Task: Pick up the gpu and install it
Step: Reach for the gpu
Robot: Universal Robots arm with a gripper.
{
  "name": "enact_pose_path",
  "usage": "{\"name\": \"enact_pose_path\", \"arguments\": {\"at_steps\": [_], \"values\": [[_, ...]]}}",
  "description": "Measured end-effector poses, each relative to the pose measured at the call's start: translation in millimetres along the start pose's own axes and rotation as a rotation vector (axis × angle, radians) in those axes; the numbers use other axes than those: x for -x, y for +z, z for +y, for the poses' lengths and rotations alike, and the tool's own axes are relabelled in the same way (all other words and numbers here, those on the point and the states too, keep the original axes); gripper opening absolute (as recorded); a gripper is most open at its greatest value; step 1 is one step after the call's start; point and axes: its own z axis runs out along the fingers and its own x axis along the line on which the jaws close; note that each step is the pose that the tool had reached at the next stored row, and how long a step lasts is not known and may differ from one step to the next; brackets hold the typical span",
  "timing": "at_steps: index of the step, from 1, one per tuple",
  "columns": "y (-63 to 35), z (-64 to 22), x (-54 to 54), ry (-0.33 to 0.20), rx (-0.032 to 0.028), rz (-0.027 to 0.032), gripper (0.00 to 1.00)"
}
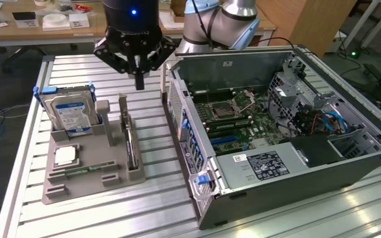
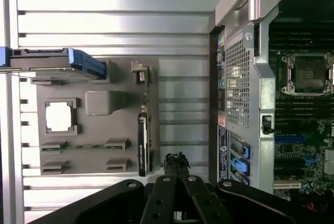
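Gripper (image 1: 138, 84): fingers pressed together, holding nothing; it hovers over the slatted table (image 1: 157, 198), just beyond the far end of the grey tray (image 1: 90, 148).
Gpu (image 1: 131, 145): untouched, standing on its long edge in the slot along the tray's side, on the exterior view's right, nearer than the fingertips.
Neighbours: hard drive (image 1: 71, 111) upright at the tray's far-left corner; open computer case (image 1: 309, 188) just right of the tray.
Step in hand: the reach toward the card, as I judge it.
Doing it well: centre the fingers over the thin top edge, square across its thickness, near mid-length so it would lift level; keep clear of the case wall.
Risk: an off-centre catch could tilt the card in its slot.
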Motion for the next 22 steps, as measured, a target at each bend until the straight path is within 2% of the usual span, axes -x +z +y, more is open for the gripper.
{"name": "enact_pose_path", "arguments": {"at_steps": [9,13,22], "values": [[-0.3,-1.5,-32.1,-0.002,0.0000,0.0001,0.11],[-0.2,-1.8,-43.1,-0.002,0.0000,0.0001,0.11],[0.0,-1.8,-45.5,-0.002,0.0000,0.0001,0.11]]}}
